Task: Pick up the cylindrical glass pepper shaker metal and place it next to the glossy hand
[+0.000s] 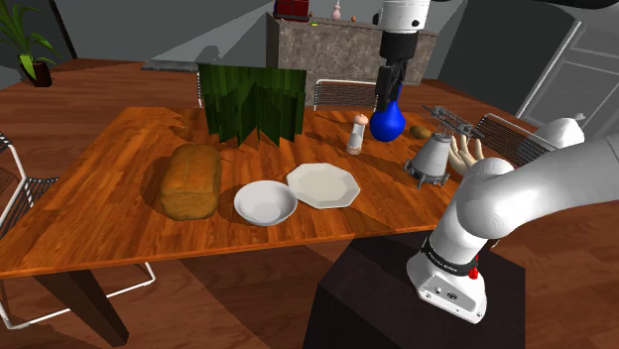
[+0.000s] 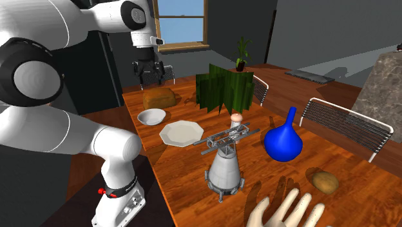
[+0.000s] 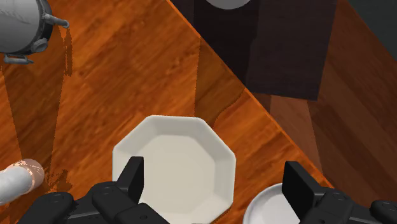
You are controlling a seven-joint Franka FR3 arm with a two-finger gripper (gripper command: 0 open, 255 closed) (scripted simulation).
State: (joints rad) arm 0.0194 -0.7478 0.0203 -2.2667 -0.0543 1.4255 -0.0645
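Note:
The pepper shaker [image 1: 355, 134] is a small upright cylinder with a pale rounded cap, standing on the wooden table [image 1: 119, 188] between the white octagonal plate [image 1: 321, 185] and the blue vase [image 1: 389, 122]. In the second exterior view the shaker [image 2: 236, 118] peeks out behind a grey metal gadget [image 2: 224, 169]. The glossy pale hand [image 1: 464, 151] lies near the table's corner, its fingers [image 2: 287, 211] spread. My gripper [image 1: 388, 85] hangs open high over the plate [image 3: 175, 167], nothing between its fingers [image 3: 130, 181]. The shaker [image 3: 16, 179] lies well off to one side of it.
A bread loaf [image 1: 191, 180], a white bowl [image 1: 265, 203] and a green folded screen [image 1: 251, 102] stand on the table's other half. A brown potato-like lump [image 2: 322, 181] lies near the vase [image 2: 283, 143]. Metal chairs [image 2: 348, 122] line the far side.

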